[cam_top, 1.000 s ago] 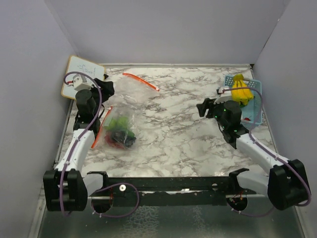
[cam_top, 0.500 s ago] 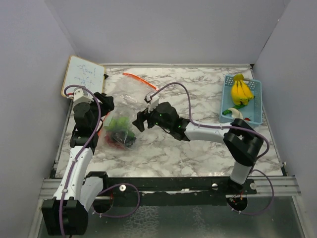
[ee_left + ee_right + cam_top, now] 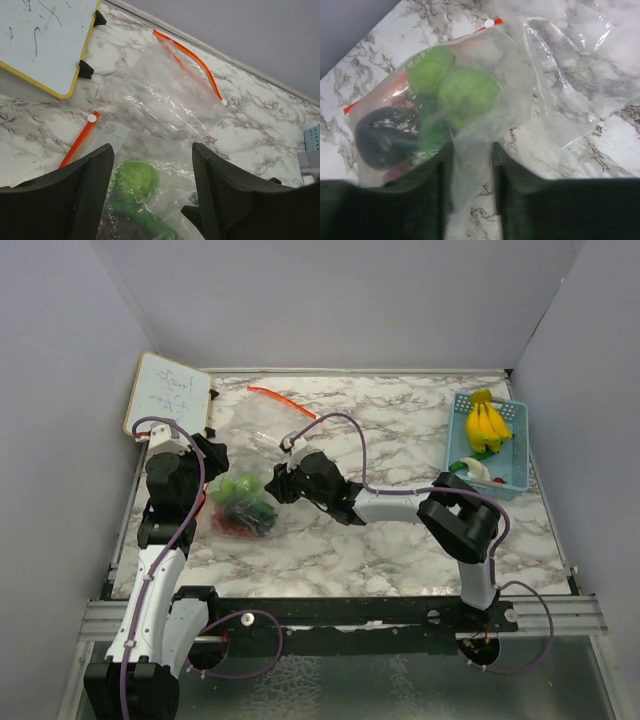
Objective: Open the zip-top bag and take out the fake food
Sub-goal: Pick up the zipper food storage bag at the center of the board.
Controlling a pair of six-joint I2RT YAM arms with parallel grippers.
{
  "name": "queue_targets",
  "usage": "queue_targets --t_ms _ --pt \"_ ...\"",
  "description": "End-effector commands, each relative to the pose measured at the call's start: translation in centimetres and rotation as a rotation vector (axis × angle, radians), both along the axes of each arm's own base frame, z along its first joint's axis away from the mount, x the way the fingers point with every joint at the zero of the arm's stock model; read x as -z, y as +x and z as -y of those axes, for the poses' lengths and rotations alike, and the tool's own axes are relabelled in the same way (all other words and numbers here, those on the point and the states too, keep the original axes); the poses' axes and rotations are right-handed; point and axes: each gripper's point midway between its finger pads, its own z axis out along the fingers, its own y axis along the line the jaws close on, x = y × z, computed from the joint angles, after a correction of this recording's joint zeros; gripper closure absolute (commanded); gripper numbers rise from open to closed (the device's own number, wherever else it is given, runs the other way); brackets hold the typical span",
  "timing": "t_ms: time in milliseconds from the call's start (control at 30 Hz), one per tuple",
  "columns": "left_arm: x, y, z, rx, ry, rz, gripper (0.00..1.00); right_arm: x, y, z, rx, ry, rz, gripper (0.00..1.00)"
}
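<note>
Zip-top bag (image 3: pixel 512 60) film bunches between the right gripper (image 3: pixel 470 157) fingers, not yet nipped tight at its near edge. Lime-green fruit (image 3: pixel 467 92) and dark eggplant sit inside. Beyond, the left gripper (image 3: pixel 151 155) hangs spread wide over the bag. Far right, banana bunch (image 3: pixel 487 427) lies in the blue basket (image 3: pixel 515 478).

A marble-patterned table (image 3: pixel 420 530) is being enclosed by plain grey walls (image 3: pixel 330 300) at 9, 12 and 3 o'clock. A yellow-rimmed whiteboard (image 3: pixel 168 393), scribbled on in blue, is being held on black feet at the 10 o'clock corner. An empty clear bag (image 3: pixel 268 432) with an orange zip strip is being left crumpled toward 11 o'clock, near the whiteboard. A light-blue slotted basket (image 3: pixel 517 455) is being kept at 2 o'clock by the table's edge.
</note>
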Motion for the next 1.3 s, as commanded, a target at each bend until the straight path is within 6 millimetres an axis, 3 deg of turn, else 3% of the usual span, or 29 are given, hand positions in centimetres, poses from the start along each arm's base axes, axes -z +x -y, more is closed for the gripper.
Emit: queue_targets --t_ms 0,67,400,600,800,867,967,1067,1167,1267 --pt "-1.0 0.1 -0.1 0.005 0.024 0.02 0.34 -4.2 0.6 0.5 0.06 0.096 0.056 0.84" --pt "-0.9 0.2 0.0 0.012 0.028 0.018 0.36 -4.8 0.9 1.6 0.087 0.088 0.067 0.98" --pt "-0.4 0.6 0.2 0.017 0.01 0.015 0.43 -7.2 0.7 11.9 0.17 0.073 0.091 0.98" --pt "0.7 1.2 1.3 0.075 -0.015 -0.013 0.43 -5.5 1.3 18.3 0.27 -0.028 0.092 0.98" --pt "2.2 0.2 3.3 0.142 -0.083 -0.008 0.45 -4.3 2.3 22.7 0.389 -0.093 0.097 0.98" --pt "3.4 -0.2 4.5 0.165 -0.095 -0.024 0.45 -3.6 2.7 23.6 0.431 -0.141 0.085 0.91" --pt "4.8 -0.6 6.0 0.19 -0.071 -0.055 0.45 -3.0 3.1 24.7 0.485 -0.188 0.064 0.65" --pt "5.2 -0.6 6.8 0.206 -0.054 -0.065 0.45 -4.3 3.2 25.4 0.52 -0.173 0.1 0.43" --pt "5.7 -0.5 7.6 0.22 -0.054 -0.07 0.45 -6.4 3.4 25.6 0.529 -0.139 0.151 0.41" --pt "6.6 -0.4 8.3 0.233 -0.058 -0.081 0.45 -7.7 3.8 24.5 0.495 -0.115 0.163 0.41"
